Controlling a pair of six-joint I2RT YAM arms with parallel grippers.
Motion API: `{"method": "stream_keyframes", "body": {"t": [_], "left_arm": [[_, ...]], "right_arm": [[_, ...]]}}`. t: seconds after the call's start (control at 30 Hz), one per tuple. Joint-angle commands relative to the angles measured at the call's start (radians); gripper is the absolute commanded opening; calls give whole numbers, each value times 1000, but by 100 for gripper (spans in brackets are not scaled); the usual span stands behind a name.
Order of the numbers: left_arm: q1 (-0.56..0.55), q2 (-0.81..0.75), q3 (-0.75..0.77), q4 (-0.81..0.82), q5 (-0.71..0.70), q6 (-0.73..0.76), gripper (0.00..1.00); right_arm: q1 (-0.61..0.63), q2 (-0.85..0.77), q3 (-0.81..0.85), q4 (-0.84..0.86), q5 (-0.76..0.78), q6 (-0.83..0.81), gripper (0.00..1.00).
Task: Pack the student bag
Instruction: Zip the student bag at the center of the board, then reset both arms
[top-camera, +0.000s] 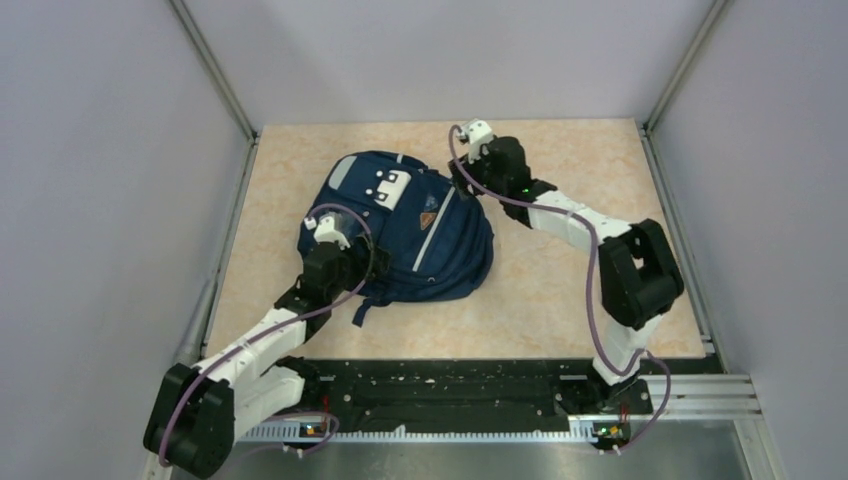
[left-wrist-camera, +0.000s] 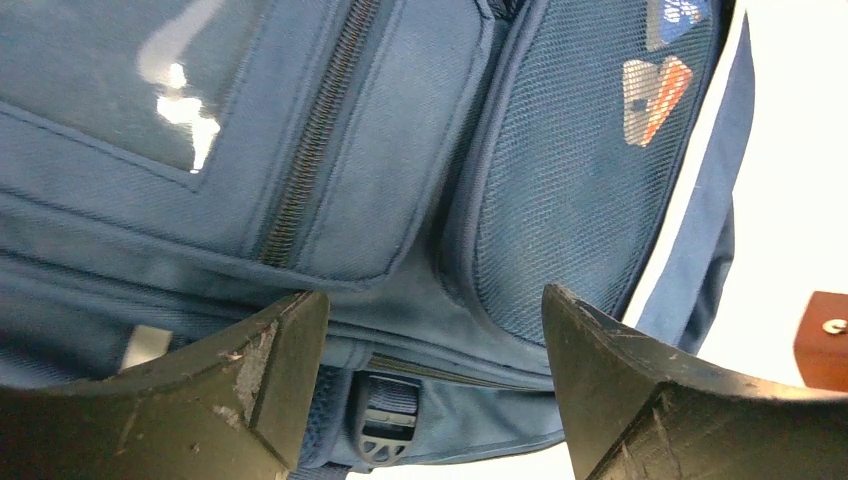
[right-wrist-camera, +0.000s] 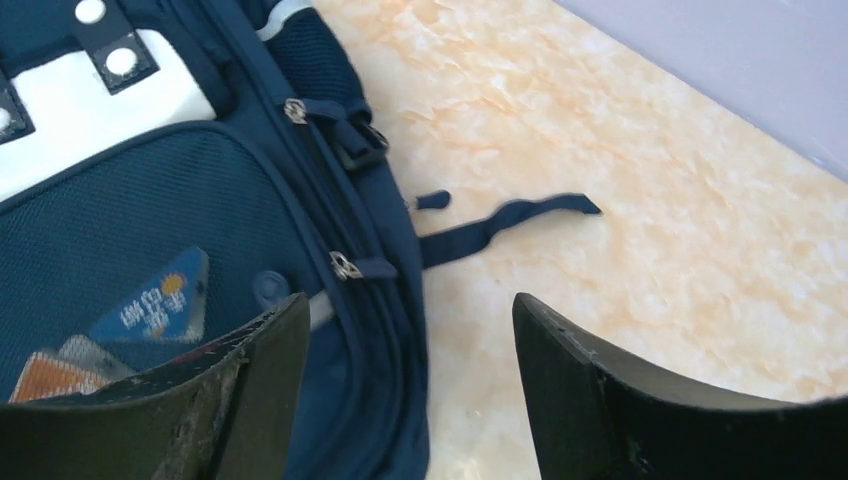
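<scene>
The navy student bag (top-camera: 405, 228) lies flat in the middle of the table, white strap patches at its far end. My left gripper (top-camera: 333, 228) is open over the bag's near side. In the left wrist view the bag (left-wrist-camera: 400, 150) fills the frame, and the open jaws of the left gripper (left-wrist-camera: 430, 305) sit over its seam, above a grey buckle (left-wrist-camera: 385, 420). My right gripper (top-camera: 470, 160) is open at the bag's far right edge. In the right wrist view the right gripper (right-wrist-camera: 408, 305) straddles the bag's zipped edge (right-wrist-camera: 370, 330), below a zipper pull (right-wrist-camera: 345, 266). Neither holds anything.
A loose navy strap (right-wrist-camera: 500, 224) trails from the bag onto the beige table (top-camera: 560, 290). Grey walls with metal corner posts enclose the table on three sides. A black rail (top-camera: 450, 385) runs along the near edge. A brown object (left-wrist-camera: 825, 340) shows at the left wrist view's right edge.
</scene>
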Motion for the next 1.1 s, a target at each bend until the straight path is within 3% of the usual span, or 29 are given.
{"method": "stream_keyframes", "body": {"t": [0.0, 0.3, 0.5, 0.6, 0.8, 1.07], "left_arm": [[13, -60, 32, -66, -96, 113, 84], [142, -68, 235, -247, -106, 174, 87], [163, -111, 429, -441, -231, 212, 87], [162, -169, 508, -472, -242, 294, 88], [162, -330, 497, -411, -198, 400, 91], [160, -394, 442, -382, -219, 409, 92]], "right_arm": [[-90, -165, -71, 7, -154, 150, 73], [-374, -458, -375, -33, -254, 381, 74], [-610, -740, -544, -91, -186, 379, 75], [-620, -910, -599, -82, -69, 338, 76], [-618, -1208, -777, 109, 46, 288, 77], [-617, -1260, -822, 146, 59, 276, 77]]}}
